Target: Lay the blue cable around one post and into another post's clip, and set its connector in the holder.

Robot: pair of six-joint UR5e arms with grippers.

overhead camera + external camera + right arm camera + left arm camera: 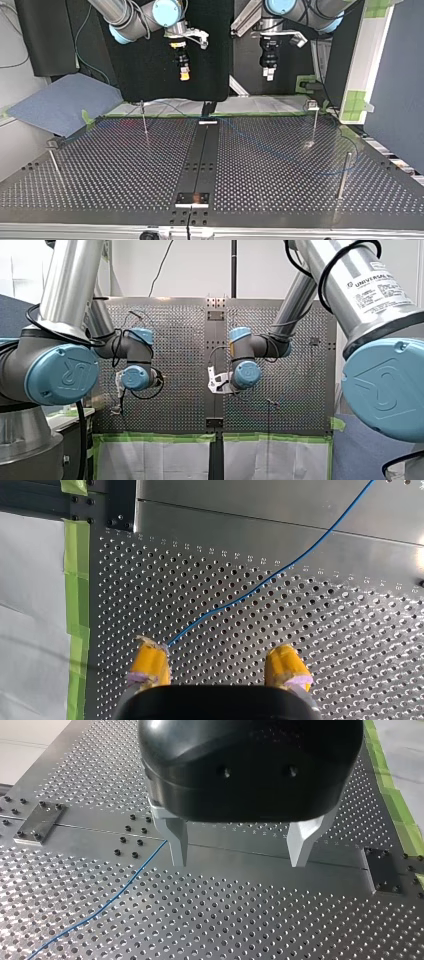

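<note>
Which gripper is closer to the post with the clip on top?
Left. My left gripper hangs high beside the post; my right gripper hangs farther off, past the dark middle strip.

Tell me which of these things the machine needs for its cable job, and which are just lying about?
For the job:
blue cable, loose on the table
upright posts, one with a clip on top
my left gripper and my right gripper, both with fingers open

Lying about:
green tape along the table's edge
blue-grey sheet beside the table
</note>
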